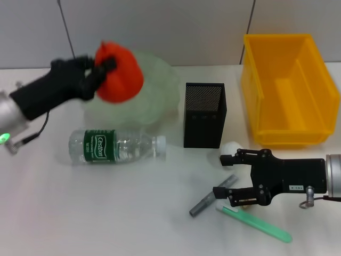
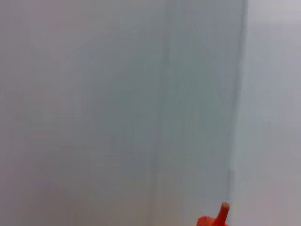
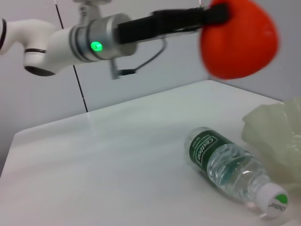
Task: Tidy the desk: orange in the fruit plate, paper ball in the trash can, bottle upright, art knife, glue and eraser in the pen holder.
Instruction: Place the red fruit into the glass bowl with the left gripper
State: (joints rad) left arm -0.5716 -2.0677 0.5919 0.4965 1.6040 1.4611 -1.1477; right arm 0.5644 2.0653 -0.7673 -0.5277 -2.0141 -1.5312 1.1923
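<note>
Left pincer [image 1: 104, 66] clamps the bumpy orange [image 1: 120, 74] above the scalloped translucent fruit plate [image 1: 160, 85].

The paper ball [image 1: 230, 148] is partly hidden behind the right gripper [image 1: 222, 176]. Much of the fruit plate [image 1: 154, 93] is covered by the orange [image 1: 120, 74]. The eraser cannot be made out.

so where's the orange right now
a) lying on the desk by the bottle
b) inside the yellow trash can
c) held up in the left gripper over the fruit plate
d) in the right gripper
c: the left gripper is shut on the orange, holding it in the air above the fruit plate, clear of the desk.
</note>
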